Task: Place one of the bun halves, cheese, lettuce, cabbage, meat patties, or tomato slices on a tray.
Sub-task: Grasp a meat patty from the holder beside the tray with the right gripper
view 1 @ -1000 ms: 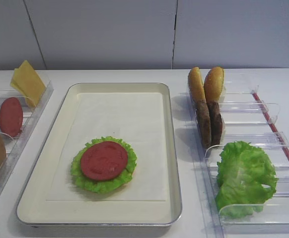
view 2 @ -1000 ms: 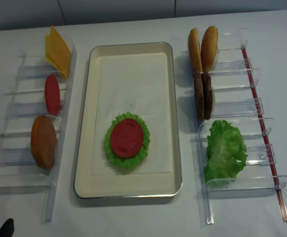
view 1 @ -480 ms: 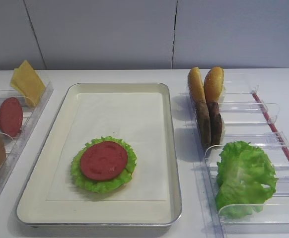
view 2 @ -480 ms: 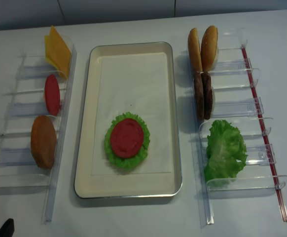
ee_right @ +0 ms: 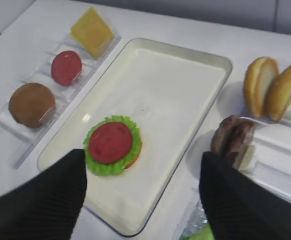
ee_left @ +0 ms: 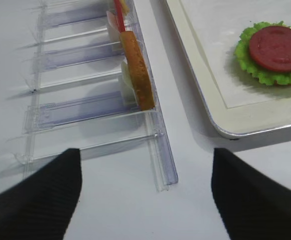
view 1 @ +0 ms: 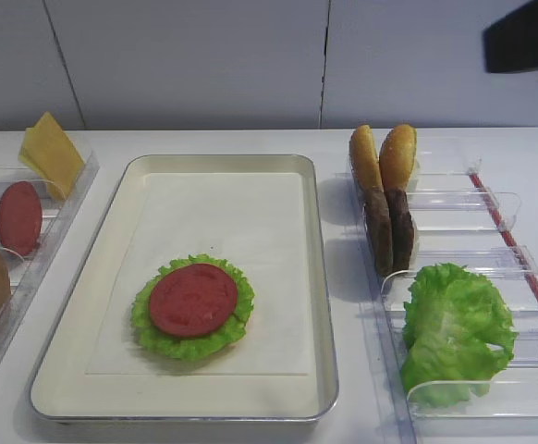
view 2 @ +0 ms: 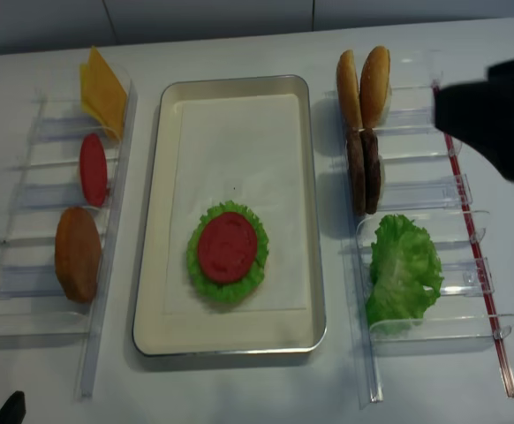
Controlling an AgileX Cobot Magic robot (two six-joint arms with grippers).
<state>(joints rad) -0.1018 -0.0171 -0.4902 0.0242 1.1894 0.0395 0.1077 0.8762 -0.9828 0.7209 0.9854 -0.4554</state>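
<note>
Entering from the right since earlier: right tool (ee_right: pixel 143 195), jaws apart, above clear racks (view 2: pixel 416 190).

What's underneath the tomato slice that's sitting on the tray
A frilly lettuce leaf lies under the tomato slice, on the tray. A sliver of bun peeks out below; the rest is covered.

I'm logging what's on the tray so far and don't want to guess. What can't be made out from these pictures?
- Under the lettuce and tomato slice on the tray: an orange edge peeks out in the right wrist view, the rest is covered.
- Right gripper: a dark blur in both high views, cut by the frame edge.
- Left gripper: only its fingers show.
</note>
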